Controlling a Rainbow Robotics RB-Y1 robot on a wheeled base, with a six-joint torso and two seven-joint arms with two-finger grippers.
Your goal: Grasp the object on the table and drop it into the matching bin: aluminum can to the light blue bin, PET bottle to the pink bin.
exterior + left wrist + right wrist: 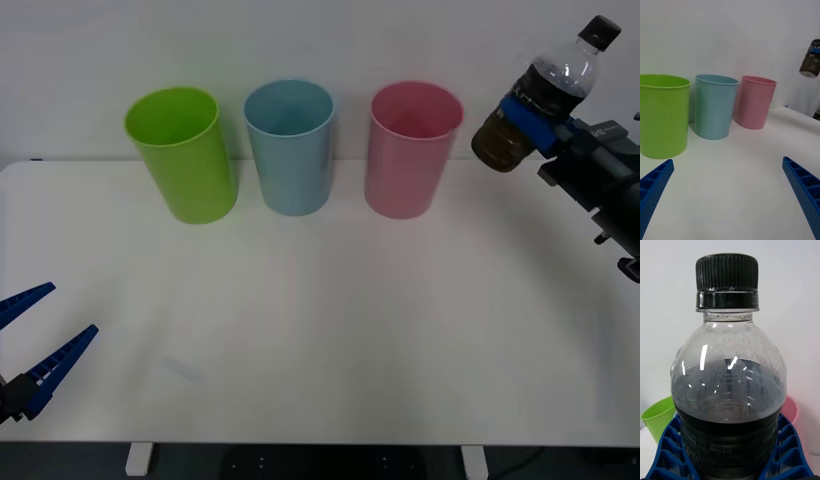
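The right gripper (530, 118) is clamped on the PET bottle (540, 95), its blue ribbed fingers (670, 450) pressed against both sides of the dark label band. The bottle hangs in the air, well clear of the table (320, 330), tilted with its black cap (601, 32) pointing toward 1 o'clock and its base toward 7 o'clock. In the front view it sits at about 3 o'clock from the pink bin (410, 148), near it but not yet over the mouth.

The left gripper (35, 360) hovers over the table's 8 o'clock corner, fingers spread wide and holding nothing.

The three bins stand in a row at the far side: lime green bin (183, 152) at 9 o'clock of the light blue bin (291, 145), pink bin at its 3 o'clock.

The step in hand looks like the carry to the pink bin. To do it well, the bottle should travel toward 9 o'clock at a height that keeps its base above the pink rim, since a low pass could knock the bin over. The release is best made only when the base is centred over the opening; because the bottle is tilted, centring by the cap would put the base off to one side. The light blue bin stands just beside, so overshooting should be avoided.
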